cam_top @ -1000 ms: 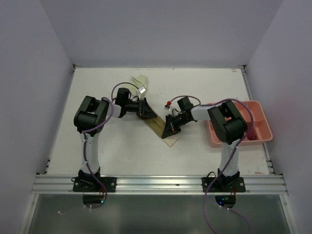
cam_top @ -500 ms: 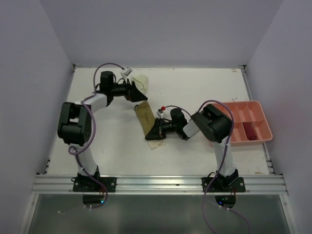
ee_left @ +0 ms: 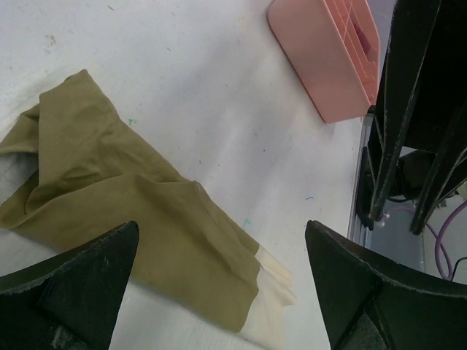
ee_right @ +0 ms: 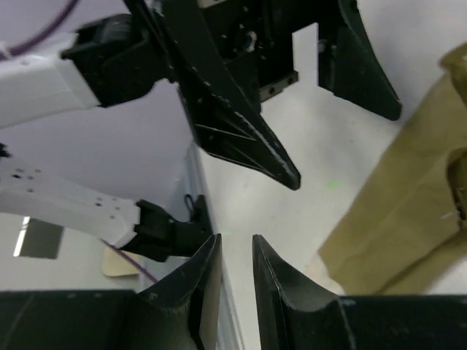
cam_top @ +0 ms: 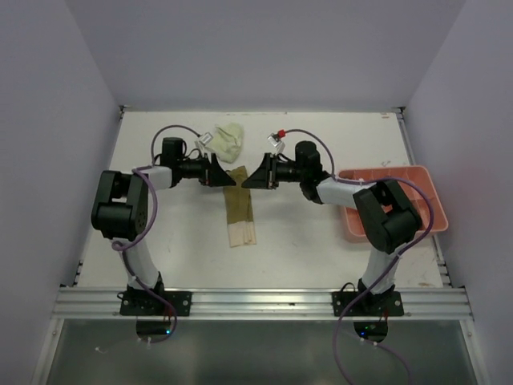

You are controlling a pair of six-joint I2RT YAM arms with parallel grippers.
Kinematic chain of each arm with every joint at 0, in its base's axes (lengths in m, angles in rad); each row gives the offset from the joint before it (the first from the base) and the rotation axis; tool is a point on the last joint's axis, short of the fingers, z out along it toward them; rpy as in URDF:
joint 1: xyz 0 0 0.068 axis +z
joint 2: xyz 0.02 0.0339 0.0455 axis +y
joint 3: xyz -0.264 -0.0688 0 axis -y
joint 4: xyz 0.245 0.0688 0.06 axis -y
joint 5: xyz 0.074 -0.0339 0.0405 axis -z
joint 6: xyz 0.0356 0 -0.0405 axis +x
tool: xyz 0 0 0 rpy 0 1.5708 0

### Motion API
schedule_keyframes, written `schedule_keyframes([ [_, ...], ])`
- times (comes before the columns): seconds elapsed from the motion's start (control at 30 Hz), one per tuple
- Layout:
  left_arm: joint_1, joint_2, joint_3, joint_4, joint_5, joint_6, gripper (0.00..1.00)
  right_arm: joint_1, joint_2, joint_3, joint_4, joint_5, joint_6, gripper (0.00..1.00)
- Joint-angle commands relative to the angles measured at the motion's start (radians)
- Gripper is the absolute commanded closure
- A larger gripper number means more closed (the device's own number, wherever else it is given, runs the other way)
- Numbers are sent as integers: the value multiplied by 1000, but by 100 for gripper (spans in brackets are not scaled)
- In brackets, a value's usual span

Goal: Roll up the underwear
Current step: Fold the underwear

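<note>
The olive-tan underwear lies flat on the table as a long folded strip, its cream waistband toward the arms. My left gripper hovers at the strip's far end, open wide, with nothing between its fingers. In the left wrist view the olive cloth spreads beneath the left gripper. My right gripper faces it from the other side. The right gripper shows only a narrow gap, holding nothing; the olive cloth lies to its left. A pale yellow-green garment sits crumpled behind.
The salmon-pink tray stands at the right edge, partly covered by the right arm. The tray holds something dark red in one compartment. The two grippers are close, tips nearly facing each other.
The right gripper swung from the strip's near end to its far end and parted slightly. The left gripper moved back beside it, wide open. The strip now lies straighter.
</note>
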Motion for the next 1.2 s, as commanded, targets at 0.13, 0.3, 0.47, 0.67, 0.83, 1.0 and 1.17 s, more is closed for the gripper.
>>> schedule_keyframes([
  [0.13,-23,172,118,-71,-35,50,0,28,33,99,-658,-24,-583,76],
  [0.3,-45,265,205,-131,-95,104,0,72,44,197,-764,20,-703,77],
  [0.47,-51,297,239,-176,-153,115,0,115,139,327,-807,95,-677,80],
  [0.67,-51,292,245,-205,-181,125,0,123,181,289,-724,306,-591,84],
  [0.83,-51,294,239,-199,-181,119,0,123,208,234,-545,358,-514,86],
  [1.0,-49,292,235,-202,-189,121,0,115,208,224,-572,373,-499,89],
  [1.17,-40,309,253,-227,-199,127,0,74,107,119,-643,370,-514,89],
])
